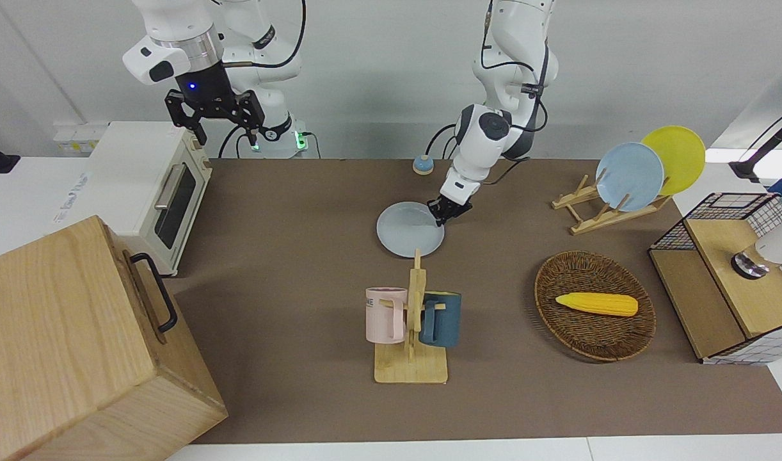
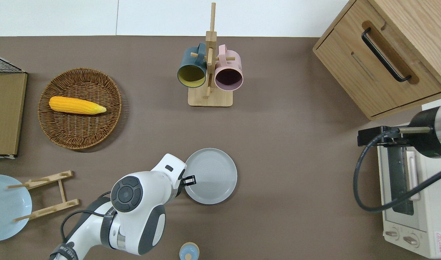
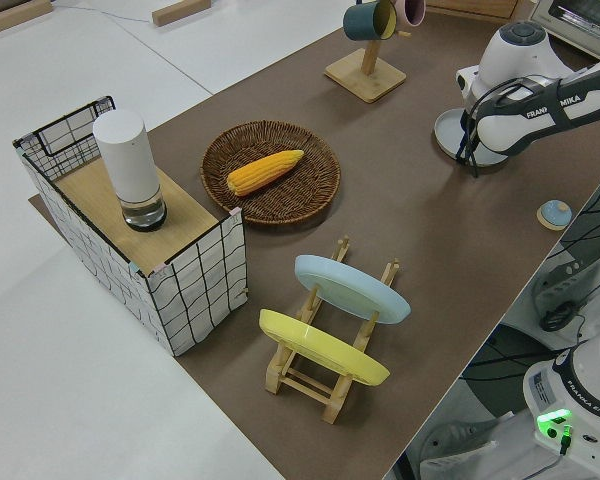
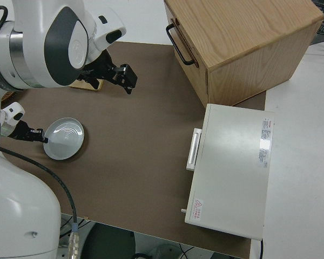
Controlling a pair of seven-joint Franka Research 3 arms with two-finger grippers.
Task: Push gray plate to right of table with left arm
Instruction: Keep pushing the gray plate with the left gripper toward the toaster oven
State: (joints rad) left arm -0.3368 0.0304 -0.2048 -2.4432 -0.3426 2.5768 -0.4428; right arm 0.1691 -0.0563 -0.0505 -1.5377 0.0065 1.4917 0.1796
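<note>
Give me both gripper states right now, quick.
Left gripper: at the gray plate's rim, over the table; shut.
Right gripper: open, empty, parked.

The gray plate [image 2: 215, 176] lay flat on the bench [image 2: 296, 151] near its middle, nearer to the robots than the mug rack [image 2: 210, 68]. The left end effector [image 2: 188, 180] was at the plate's rim, on the side toward the left arm's end. The wicker basket [image 2: 79, 134] sat toward that end with the corn [image 2: 76, 105] in it; the plate rack [image 2: 59, 178] stood nearer to the robots than the basket. The toaster oven [image 2: 411, 202] and wooden cabinet [image 2: 379, 61] stood at the right arm's end. The right arm was parked.
</note>
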